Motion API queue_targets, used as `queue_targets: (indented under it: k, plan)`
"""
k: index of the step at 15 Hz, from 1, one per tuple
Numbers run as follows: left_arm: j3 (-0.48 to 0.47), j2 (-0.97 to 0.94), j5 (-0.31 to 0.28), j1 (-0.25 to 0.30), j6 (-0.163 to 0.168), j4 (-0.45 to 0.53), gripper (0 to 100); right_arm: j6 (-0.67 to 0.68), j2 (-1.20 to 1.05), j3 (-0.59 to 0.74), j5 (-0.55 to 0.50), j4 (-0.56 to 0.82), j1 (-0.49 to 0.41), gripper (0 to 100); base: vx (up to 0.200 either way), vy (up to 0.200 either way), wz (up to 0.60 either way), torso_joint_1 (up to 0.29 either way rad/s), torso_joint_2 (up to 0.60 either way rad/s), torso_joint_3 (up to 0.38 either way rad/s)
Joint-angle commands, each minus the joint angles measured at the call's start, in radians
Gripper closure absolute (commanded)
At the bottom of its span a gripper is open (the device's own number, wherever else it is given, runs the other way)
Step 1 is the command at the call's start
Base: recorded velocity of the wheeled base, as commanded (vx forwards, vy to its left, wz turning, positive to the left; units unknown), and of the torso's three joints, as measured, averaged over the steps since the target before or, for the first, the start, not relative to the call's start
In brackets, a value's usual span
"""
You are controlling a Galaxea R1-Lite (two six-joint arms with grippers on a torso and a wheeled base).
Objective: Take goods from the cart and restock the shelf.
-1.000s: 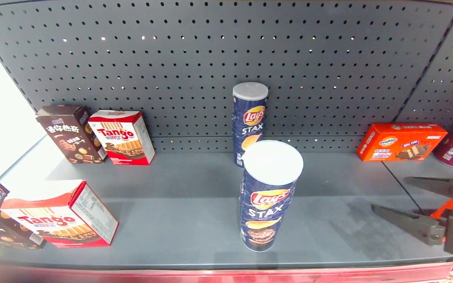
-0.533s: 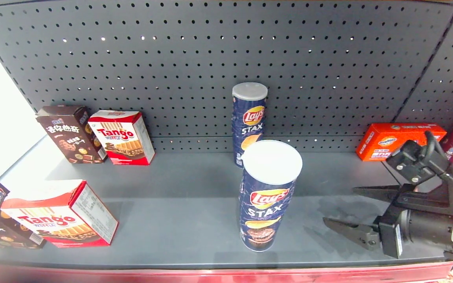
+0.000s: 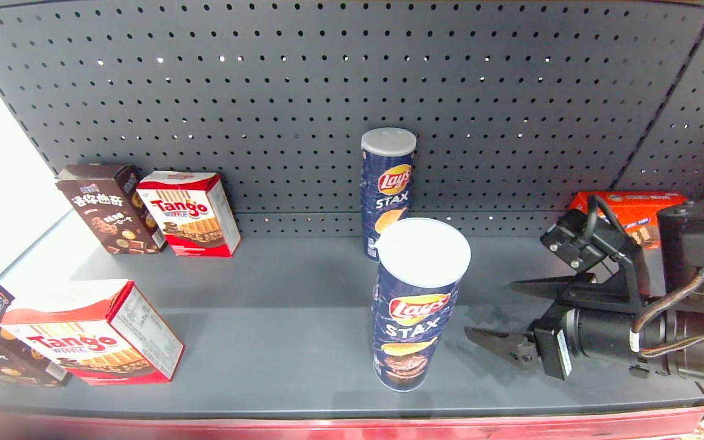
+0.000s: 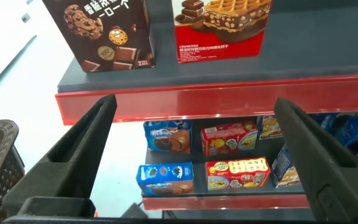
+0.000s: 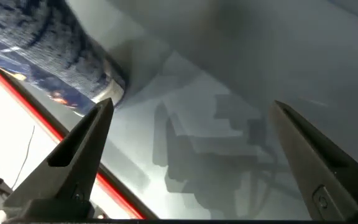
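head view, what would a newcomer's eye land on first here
The tall blue chips can with a white lid stands upright at the front middle of the grey shelf, a second can behind it by the pegboard. The right end effector, open, sits just right of the front can, not touching.

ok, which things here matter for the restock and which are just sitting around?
In play: front chip can, right gripper open beside it, shelf.
Just there: rear chip can, wafer boxes, cookie boxes, orange box.
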Motion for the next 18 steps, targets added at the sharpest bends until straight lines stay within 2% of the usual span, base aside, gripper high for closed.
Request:
queue_targets:
  k: [1,7,10,12,18]
  plan:
    - [0.000,0.002,0.000,0.000,0.000,0.000,0,-0.001,0.014,-0.003,0.001,0.002,0.017,0,0.000,0.000,0.00,0.000,0.00,0.000]
    - [0.000,0.002,0.002,0.000,-0.006,0.000,0,-0.001,0.072,-0.041,0.001,-0.001,0.058,0,0.000,0.000,0.00,0.000,0.00,0.000]
    - [0.000,0.002,0.002,0.000,-0.008,0.000,0,-0.001,0.091,-0.052,0.001,-0.001,0.063,0,0.000,0.000,0.00,0.000,0.00,0.000]
    - [0.000,0.002,0.002,0.000,-0.022,0.000,0,-0.001,0.094,-0.053,-0.001,-0.001,0.069,0,0.000,0.000,0.00,0.000,0.00,0.000]
    - [-0.002,0.002,0.002,-0.002,-0.022,0.000,0,0.001,0.066,-0.043,-0.002,-0.001,0.061,0,0.000,0.000,0.00,0.000,0.00,0.000]
